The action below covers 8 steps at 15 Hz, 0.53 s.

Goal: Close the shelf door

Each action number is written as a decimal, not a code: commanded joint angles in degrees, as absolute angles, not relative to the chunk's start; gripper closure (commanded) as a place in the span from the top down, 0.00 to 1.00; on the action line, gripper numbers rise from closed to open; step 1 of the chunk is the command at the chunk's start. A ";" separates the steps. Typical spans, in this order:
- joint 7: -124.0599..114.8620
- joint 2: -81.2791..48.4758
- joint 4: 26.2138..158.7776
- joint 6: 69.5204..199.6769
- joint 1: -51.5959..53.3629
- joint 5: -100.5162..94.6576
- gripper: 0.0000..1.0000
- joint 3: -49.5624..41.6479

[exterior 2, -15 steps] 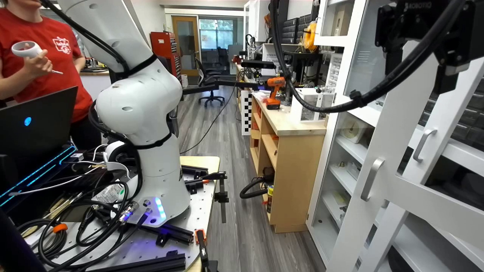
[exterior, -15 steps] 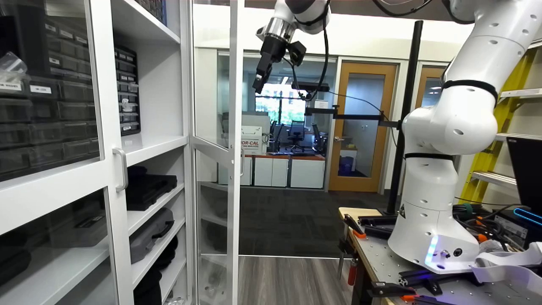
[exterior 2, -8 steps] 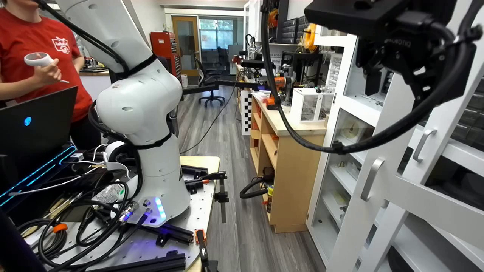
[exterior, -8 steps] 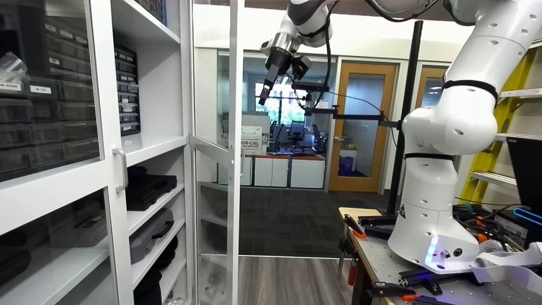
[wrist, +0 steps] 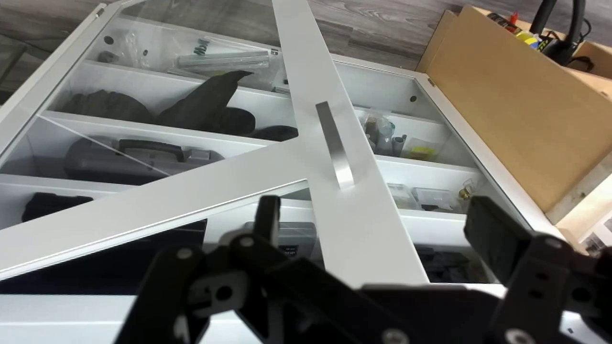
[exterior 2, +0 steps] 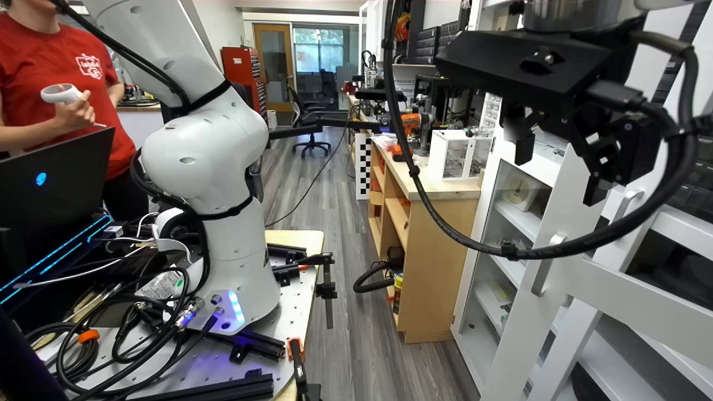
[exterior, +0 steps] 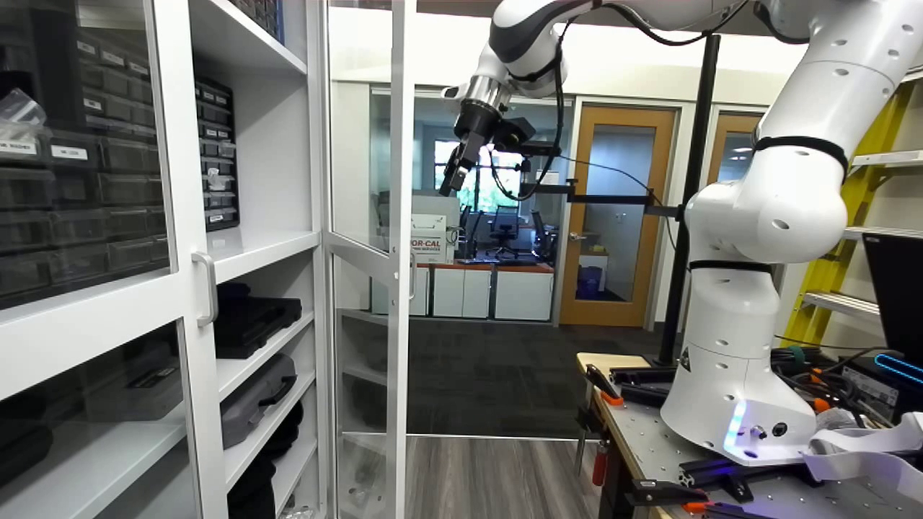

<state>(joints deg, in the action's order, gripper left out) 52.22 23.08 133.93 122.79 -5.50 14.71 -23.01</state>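
I find the shelf door [wrist: 306, 157] standing open, its white frame set at an angle to the white cabinet [exterior: 277, 144], at the far end of an uncovered bay of shelves [exterior: 267, 246]. My gripper [exterior 2: 560, 167] hangs tilted downward, apart from that frame and higher than the metal handle [wrist: 337, 148] fixed to the door's upright. My fingers [wrist: 495, 239] are released and spread well apart; in the wrist view the upright shows beyond them, in line with the gap. Through the clear pane I observe a grey case [wrist: 138, 157] lying on a shelf and dark objects [wrist: 205, 110] on the shelf next to it; I cannot tell what these are. A neighbouring white-framed door [exterior: 184, 295], near and to the left in an exterior view, lies in line with the cabinet front and bears a handle of the same kind [exterior: 211, 288]. To the right in that view my arm's base [exterior: 728, 411] is mounted on a table [exterior: 652, 443], with a yellow ladder [exterior: 815, 281] farther off. A brown wooden door [exterior: 611, 267] is noted at the far side of the room. In an exterior view a wooden workbench [exterior 2: 437, 267] stands just beside the cabinet, with an orange drill [exterior 2: 413, 120] on top. To the left there, a person in a red shirt [exterior 2: 67, 67] holds a white controller [exterior 2: 55, 97], and a laptop [exterior 2: 67, 172] stands open near the arm's base.
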 commanded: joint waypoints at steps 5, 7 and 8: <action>55.47 22.63 136.17 126.37 -6.11 16.11 1.00 -22.26; 55.47 22.43 136.16 126.36 -6.11 16.11 1.00 -22.16; 55.47 22.43 136.16 126.36 -6.11 16.11 1.00 -22.16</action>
